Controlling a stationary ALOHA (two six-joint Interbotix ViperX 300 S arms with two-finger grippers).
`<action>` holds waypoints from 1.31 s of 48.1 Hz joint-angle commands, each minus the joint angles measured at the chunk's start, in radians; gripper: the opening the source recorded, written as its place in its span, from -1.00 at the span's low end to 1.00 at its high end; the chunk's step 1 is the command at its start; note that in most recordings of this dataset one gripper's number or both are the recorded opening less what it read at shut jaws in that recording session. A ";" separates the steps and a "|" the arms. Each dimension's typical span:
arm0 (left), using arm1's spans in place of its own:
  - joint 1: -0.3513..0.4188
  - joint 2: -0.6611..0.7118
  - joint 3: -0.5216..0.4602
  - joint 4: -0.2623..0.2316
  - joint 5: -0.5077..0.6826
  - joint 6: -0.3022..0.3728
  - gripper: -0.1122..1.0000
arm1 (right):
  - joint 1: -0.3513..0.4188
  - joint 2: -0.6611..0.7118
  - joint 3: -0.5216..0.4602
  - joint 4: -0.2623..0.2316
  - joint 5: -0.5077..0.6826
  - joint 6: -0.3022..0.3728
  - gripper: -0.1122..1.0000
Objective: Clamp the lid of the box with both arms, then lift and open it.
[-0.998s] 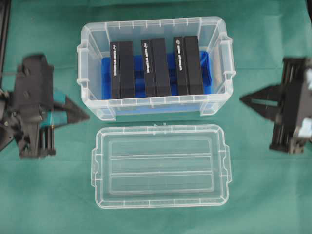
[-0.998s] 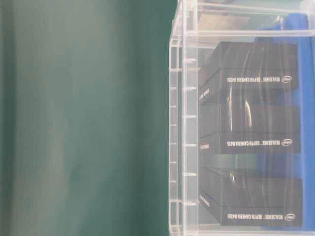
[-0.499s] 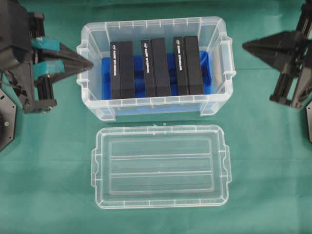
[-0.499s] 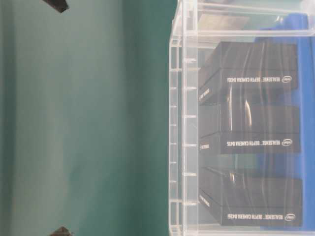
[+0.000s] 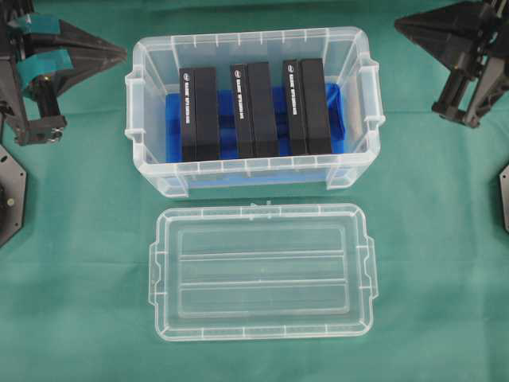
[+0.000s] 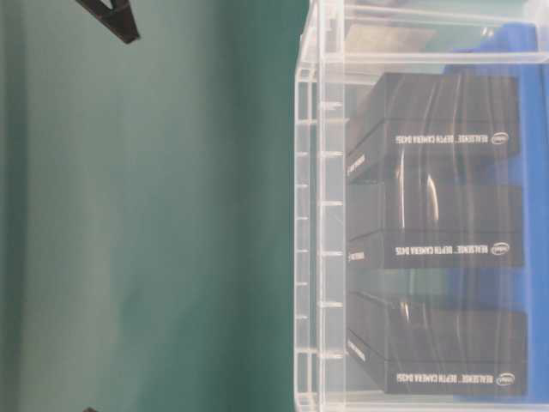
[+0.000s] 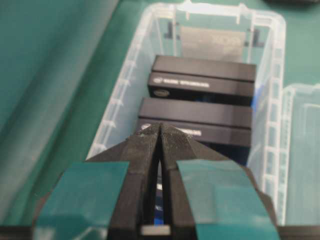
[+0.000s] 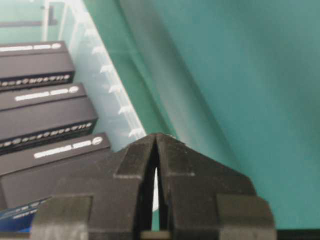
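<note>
overhead view: the flat clear plastic lid (image 5: 261,271) with two lengthwise ribs lies on the green cloth (image 5: 429,263) in the lower centre of the frame, just below and apart from the deep clear plastic box (image 5: 253,111), which stands open at upper centre with three black rectangular packs (image 5: 253,109) on a blue liner (image 5: 336,119). over the last second both arms have moved from mid-frame, level with the gap between box and lid, to the top corners: the teal-taped left gripper (image 5: 119,54) at upper left, the black right gripper (image 5: 402,25) at upper right. in the wrist views each gripper's fingers meet at the tips, closed on nothing. judged from this, the lid is already off and released, and the arms are retreating.
</note>
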 commanded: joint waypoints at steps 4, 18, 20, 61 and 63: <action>0.041 0.005 0.029 0.002 -0.080 0.005 -0.78 | -0.043 -0.005 0.018 -0.003 -0.083 -0.017 -0.78; 0.048 -0.008 0.120 -0.005 -0.216 0.003 -0.78 | -0.052 -0.005 0.084 -0.003 -0.202 -0.032 -0.78; 0.046 -0.008 0.126 -0.006 -0.221 0.003 -0.78 | -0.052 -0.005 0.094 -0.003 -0.216 -0.032 -0.78; -0.011 -0.002 0.252 -0.014 -0.445 -0.006 -0.78 | -0.052 0.000 0.163 0.003 -0.382 -0.025 -0.78; -0.012 -0.002 0.255 -0.012 -0.451 -0.006 -0.78 | -0.054 0.000 0.164 0.003 -0.387 -0.025 -0.78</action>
